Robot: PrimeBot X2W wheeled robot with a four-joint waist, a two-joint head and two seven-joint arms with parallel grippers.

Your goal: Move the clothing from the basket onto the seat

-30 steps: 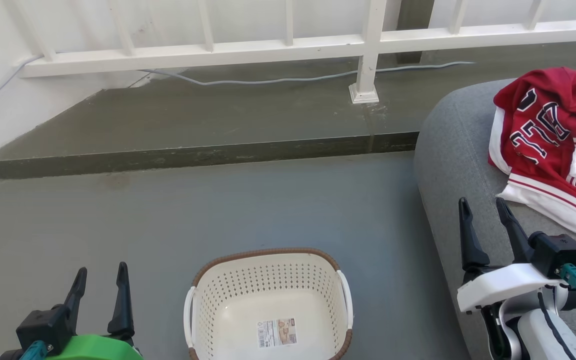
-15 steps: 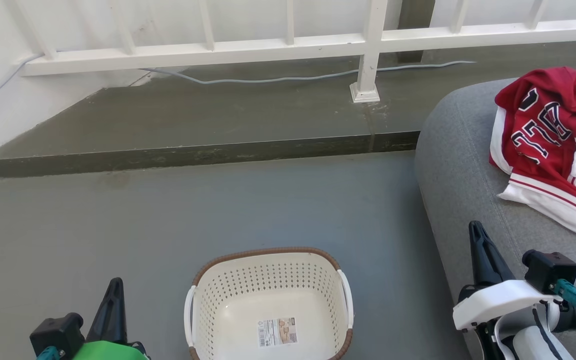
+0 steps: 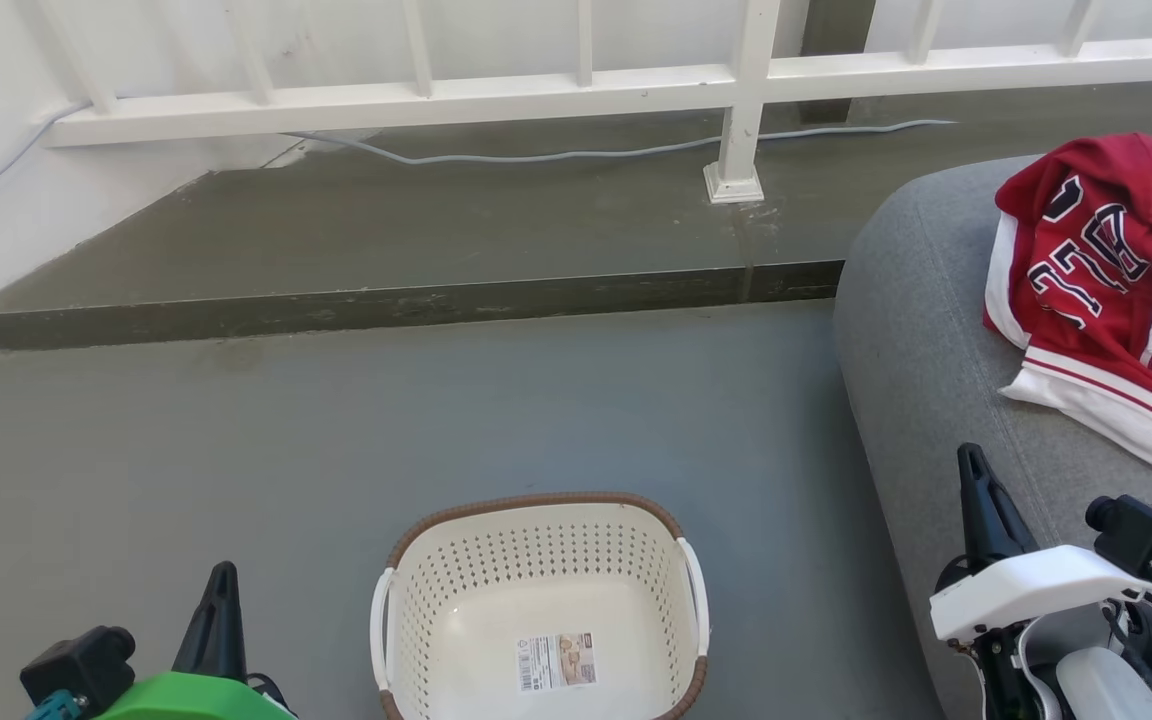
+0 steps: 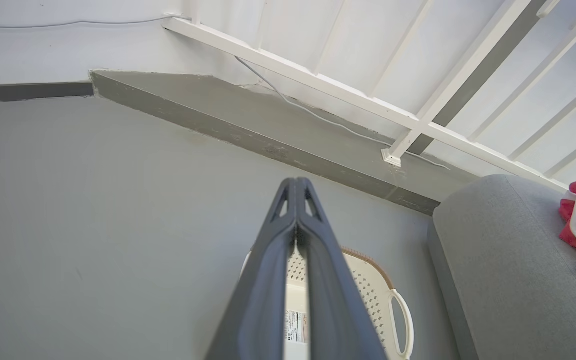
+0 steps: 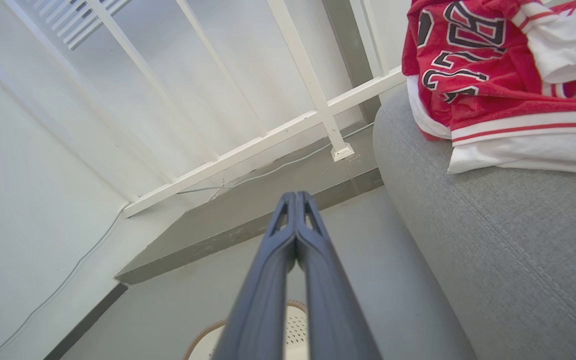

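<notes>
Left end effector [image 3: 220, 590] is at lower left of the head view: fingers pressed together to one point, nothing between them, aimed up over the grey floor [image 3: 436, 420]. The left wrist view confirms it, with the end effector [image 4: 297, 200] fully closed, tips touching, and the basket [image 4: 368, 280] partly hidden behind the fingers.

The basket [image 3: 496, 570] sits upright on the floor at bottom centre, just right of the left end effector. Brown rim, white side handles. The bare bottom shows a label sticker [image 3: 558, 660].

Behind it there's a raised concrete step [image 3: 386, 230], with a white railing [image 3: 576, 95] and a grey cable [image 3: 556, 155] running along it.

Right end effector [image 3: 976, 470] is at lower right, also clamped fully closed and gripping nothing, over the near left edge of the seat [image 3: 926, 330]. The right wrist view agrees: the end effector [image 5: 295, 200] has its fingers together, with the seat [image 5: 493, 250] to its right.

The clothing [image 3: 1096, 270] lies in a crumpled red-and-white heap on the seat at far right, black lettering facing up, apart from the right fingertips. It's also in the right wrist view [image 5: 488, 65], resting on the cushion top.
</notes>
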